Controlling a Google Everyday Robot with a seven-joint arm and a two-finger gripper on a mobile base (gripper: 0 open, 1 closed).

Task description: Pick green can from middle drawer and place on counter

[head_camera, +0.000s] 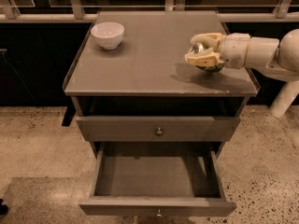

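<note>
My gripper [203,53] reaches in from the right over the right side of the counter [149,59]. It is opening around the green can [210,66], which lies sideways between the pale fingers [202,57]. The can's dark green body shows below the fingers, at or just above the counter top; I cannot tell if it touches. The middle drawer [140,206] is pulled fully open below, and its grey inside shows nothing in it.
A white bowl [107,34] stands at the counter's back left. The upper knobbed drawer front [159,129] is closed. A railing and dark windows run behind the cabinet. A white robot part [285,97] stands by the cabinet's right side on speckled floor.
</note>
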